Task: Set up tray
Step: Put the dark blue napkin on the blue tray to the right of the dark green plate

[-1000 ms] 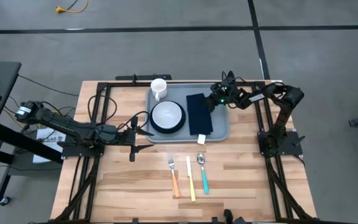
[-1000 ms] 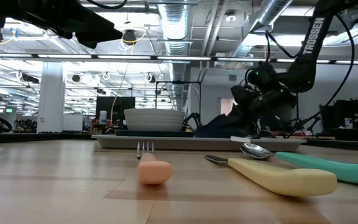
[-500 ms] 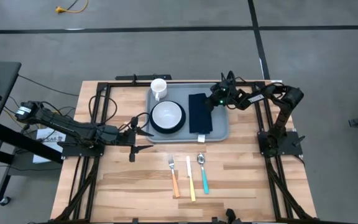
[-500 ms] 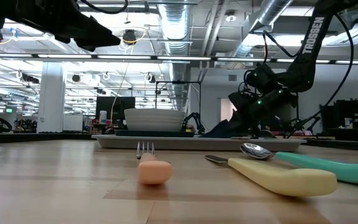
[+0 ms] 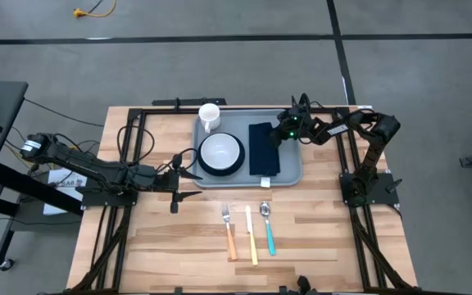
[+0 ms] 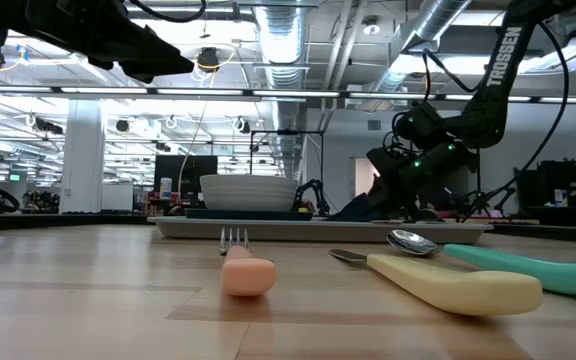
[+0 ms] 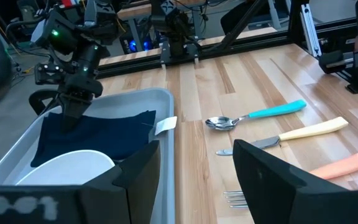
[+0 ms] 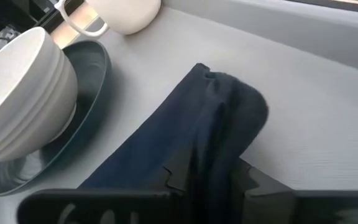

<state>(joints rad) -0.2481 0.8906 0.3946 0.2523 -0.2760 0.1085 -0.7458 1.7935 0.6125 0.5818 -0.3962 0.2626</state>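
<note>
The grey-blue tray (image 5: 289,168) lies at the table's far middle. On it stand a white mug (image 5: 209,116) and a white bowl (image 5: 220,151) on a dark teal plate, and a dark navy napkin (image 5: 262,152) lies beside them. My right gripper (image 5: 278,137) is shut on the napkin at its far end over the tray; it also shows in the left wrist view (image 7: 73,102). My left gripper (image 5: 188,174) is open and empty, just off the tray's near left corner. My right gripper pinches the napkin's far end near its right corner (image 8: 225,127) between its two fingers. The fingers (image 8: 182,174) slant down from the table's right and far side. The cloth is bunched up there and raised a little; the rest of the napkin (image 7: 98,137) lies flat on the tray.
A fork with an orange handle (image 5: 229,232), a knife with a yellow handle (image 5: 251,236) and a spoon with a teal handle (image 5: 268,229) lie side by side on the bare wood near of the tray. Black frame rails run along the table's left, right and far sides.
My right gripper has dipped a little toward the tray and the table's left with the napkin's far end, and the raised cloth has sunk with it. The rest of the napkin has stayed flat.
</note>
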